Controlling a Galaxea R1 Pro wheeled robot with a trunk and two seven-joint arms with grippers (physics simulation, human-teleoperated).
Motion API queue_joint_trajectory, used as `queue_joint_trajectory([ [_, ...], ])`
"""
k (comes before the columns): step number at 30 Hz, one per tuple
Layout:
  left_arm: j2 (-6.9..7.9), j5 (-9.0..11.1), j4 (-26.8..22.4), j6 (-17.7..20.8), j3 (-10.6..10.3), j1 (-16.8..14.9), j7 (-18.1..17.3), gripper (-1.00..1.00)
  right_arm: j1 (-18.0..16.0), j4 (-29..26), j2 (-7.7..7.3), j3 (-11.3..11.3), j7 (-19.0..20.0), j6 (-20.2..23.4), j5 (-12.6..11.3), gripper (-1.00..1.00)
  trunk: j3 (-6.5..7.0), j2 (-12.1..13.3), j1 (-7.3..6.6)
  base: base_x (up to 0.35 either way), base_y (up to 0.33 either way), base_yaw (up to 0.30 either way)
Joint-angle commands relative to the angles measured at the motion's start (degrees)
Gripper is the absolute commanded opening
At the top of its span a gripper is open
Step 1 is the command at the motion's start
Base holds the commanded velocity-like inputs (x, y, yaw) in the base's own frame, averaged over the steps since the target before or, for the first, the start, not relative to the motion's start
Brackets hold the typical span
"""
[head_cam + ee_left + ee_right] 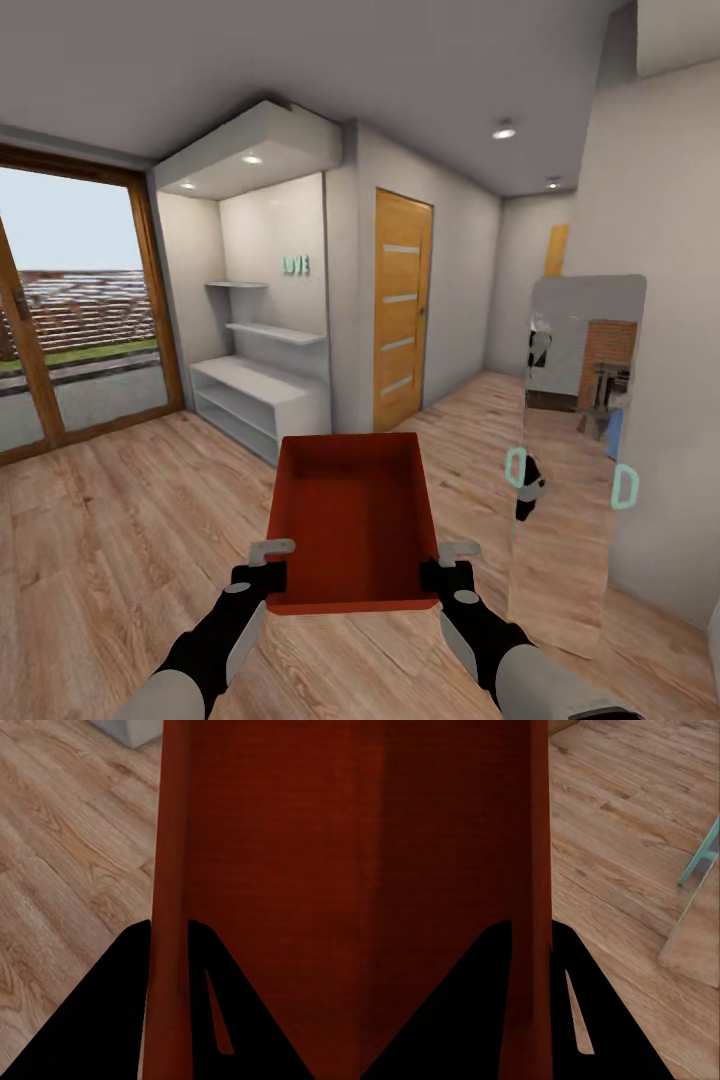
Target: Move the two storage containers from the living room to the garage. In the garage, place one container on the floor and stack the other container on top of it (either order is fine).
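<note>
Both end effectors (268,563) (452,563) pinch the storage container's (352,510) side walls.

Wood plank floor (120,520), white shelves (262,395)

Head view looks down over the container (352,510); both wrist views hug its walls.

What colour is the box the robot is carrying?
The storage container is orange-red, plainest in the head view.
</note>
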Motion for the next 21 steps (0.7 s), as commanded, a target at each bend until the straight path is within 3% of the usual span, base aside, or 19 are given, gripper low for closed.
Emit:
queue_joint_trajectory([
  [1,0.07,-0.9,-0.3,-1.5,0.2,0.0,0.9,-1.00,-0.1,0.1,-0.02,-2.2,-5.0,-0.2,-1.5,-1.00,-0.08,-0.1,0.04,0.324,0.000,0.000],
  [10,0.07,-0.9,-0.3,-1.5,0.2,0.0,0.9,-1.00,-0.1,0.1,0.01,-2.2,-5.0,0.0,-1.5,-1.00,-0.08,-0.1,0.04,0.325,0.000,-0.027],
  [21,0.05,-0.8,-0.3,-1.2,0.2,0.0,0.9,-1.00,-0.1,0.1,0.07,-2.2,-5.3,0.0,-1.5,-1.00,-0.08,-0.1,0.04,0.322,0.094,-0.263],
])
